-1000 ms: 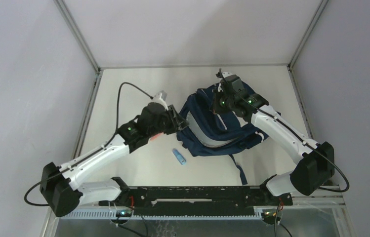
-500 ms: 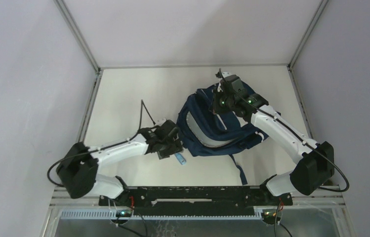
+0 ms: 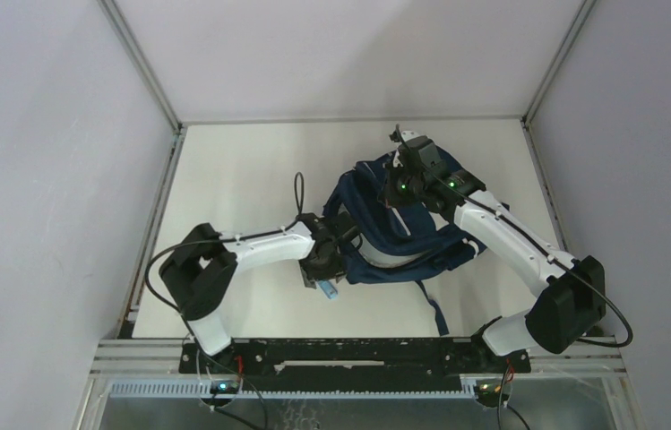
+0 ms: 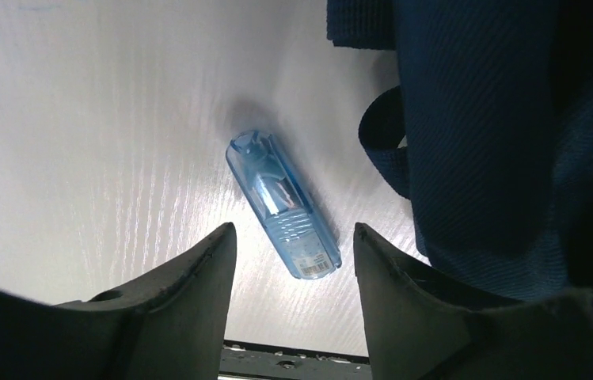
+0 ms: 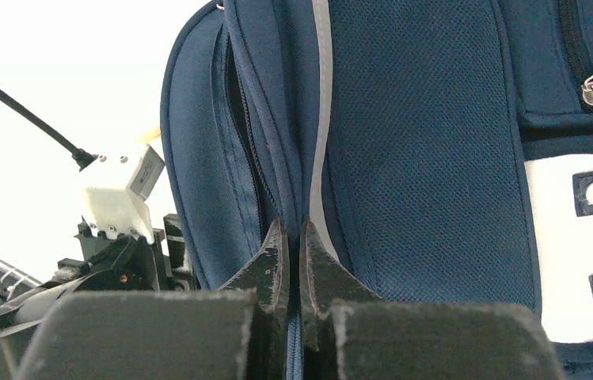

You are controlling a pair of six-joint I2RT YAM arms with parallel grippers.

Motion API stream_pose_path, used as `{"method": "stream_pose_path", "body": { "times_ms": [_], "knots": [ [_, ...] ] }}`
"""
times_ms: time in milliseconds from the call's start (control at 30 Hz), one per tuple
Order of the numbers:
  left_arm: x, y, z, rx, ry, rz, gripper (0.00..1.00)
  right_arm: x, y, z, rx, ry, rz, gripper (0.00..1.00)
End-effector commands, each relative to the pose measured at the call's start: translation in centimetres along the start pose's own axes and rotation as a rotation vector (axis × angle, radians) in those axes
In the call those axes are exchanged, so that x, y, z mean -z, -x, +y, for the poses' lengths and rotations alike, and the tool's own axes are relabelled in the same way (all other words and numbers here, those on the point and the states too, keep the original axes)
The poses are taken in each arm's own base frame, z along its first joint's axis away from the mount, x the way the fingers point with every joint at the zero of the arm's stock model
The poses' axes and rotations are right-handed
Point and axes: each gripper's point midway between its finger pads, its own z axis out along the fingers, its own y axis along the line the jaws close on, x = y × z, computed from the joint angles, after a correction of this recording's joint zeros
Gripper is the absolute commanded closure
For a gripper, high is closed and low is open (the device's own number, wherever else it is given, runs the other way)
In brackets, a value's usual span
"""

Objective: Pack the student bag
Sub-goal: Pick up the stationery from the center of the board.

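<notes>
The navy student bag (image 3: 394,235) lies at the table's middle right, its main zip gaping. My right gripper (image 3: 400,182) is shut on the bag's zipper edge (image 5: 294,198) and holds the opening up at the bag's far side. A clear blue glue-stick-like tube (image 3: 327,288) lies on the table at the bag's near-left corner. It shows in the left wrist view (image 4: 283,204) just ahead of my open, empty left gripper (image 4: 293,253), whose fingers straddle its near end from above. The left gripper (image 3: 321,273) hovers over the tube.
A dark strap (image 3: 434,312) of the bag trails toward the near edge. A strap loop (image 4: 380,146) lies right of the tube. A black rail (image 3: 349,351) runs along the table's near edge. Grey walls enclose the table.
My left arm has swung from the bag's left side down and toward the near edge to above the blue tube. The right arm and bag have held still.
</notes>
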Motion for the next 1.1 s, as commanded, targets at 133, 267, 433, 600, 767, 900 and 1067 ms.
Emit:
{"method": "stream_pose_path", "body": {
  "times_ms": [133, 267, 433, 600, 767, 900, 1067],
  "knots": [
    [-0.1, -0.7, 0.1, 0.035, -0.020, 0.006, 0.44, 0.8, 2.4, 3.1, 0.003, 0.108, -0.088, 1.00],
    [-1.3, -1.1, 0.3, 0.050, -0.038, 0.002, 0.54, 0.9, 2.5, 3.2, 0.004, 0.110, -0.091, 1.00],
    [-1.5, -0.8, 0.6, 0.057, -0.051, -0.028, 0.60, 1.1, 2.4, 3.1, 0.005, 0.106, -0.091, 1.00],
    [0.8, 0.8, 1.5, 0.096, -0.106, -0.129, 0.74, 1.3, 2.4, 3.0, 0.007, 0.101, -0.095, 1.00],
    [5.3, 3.0, 2.2, 0.096, -0.229, -0.264, 0.79, 1.5, 2.5, 2.9, 0.008, 0.096, -0.100, 1.00],
    [10.7, 5.6, 1.3, 0.055, -0.400, -0.385, 0.81, 1.6, 2.7, 2.8, 0.006, 0.099, -0.103, 1.00],
    [16.7, 8.6, -1.0, 0.010, -0.591, -0.473, 0.81, 1.8, 2.8, 3.0, 0.003, 0.108, -0.109, 1.00]
  ]
}}
